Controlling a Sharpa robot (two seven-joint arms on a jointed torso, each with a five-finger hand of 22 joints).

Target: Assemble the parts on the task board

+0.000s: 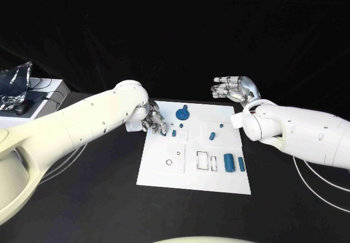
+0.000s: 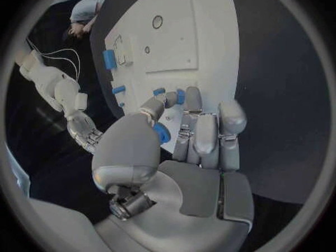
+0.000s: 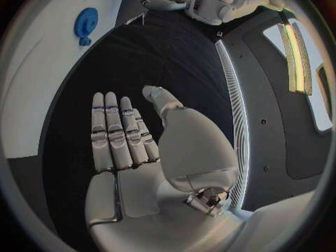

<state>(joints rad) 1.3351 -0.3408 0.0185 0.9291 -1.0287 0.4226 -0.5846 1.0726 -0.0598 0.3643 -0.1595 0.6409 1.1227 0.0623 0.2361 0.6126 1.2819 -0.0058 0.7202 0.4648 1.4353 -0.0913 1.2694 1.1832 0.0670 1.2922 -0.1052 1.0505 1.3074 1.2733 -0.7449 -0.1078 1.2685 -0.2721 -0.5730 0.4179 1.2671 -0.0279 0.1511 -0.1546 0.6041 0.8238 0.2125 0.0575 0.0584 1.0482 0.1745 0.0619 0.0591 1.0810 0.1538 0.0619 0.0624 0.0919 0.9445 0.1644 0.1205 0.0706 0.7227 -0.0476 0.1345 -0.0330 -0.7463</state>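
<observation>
The white task board (image 1: 164, 172) lies mid-table. At its far end are a blue gear (image 1: 183, 114), two small blue pegs (image 1: 173, 133) (image 1: 181, 125) and a blue piece (image 1: 212, 135). A blue cylinder (image 1: 229, 163) and a thin blue bar (image 1: 241, 163) lie near its right edge. My left hand (image 1: 155, 121) hovers low over the far left corner. In the left wrist view its thumb and a fingertip flank one peg (image 2: 181, 97), but contact is unclear. The gear (image 2: 162, 133) peeks from behind the thumb. My right hand (image 1: 234, 90) is raised beyond the far right corner, fingers extended, holding nothing (image 3: 133, 145).
Outlined slots (image 1: 203, 160) and a small hole (image 1: 169, 162) mark the board's near half. A grey box (image 1: 51, 91) with a silvery bag (image 1: 16, 83) and cables stands at the table's far left. Black table surrounds the board.
</observation>
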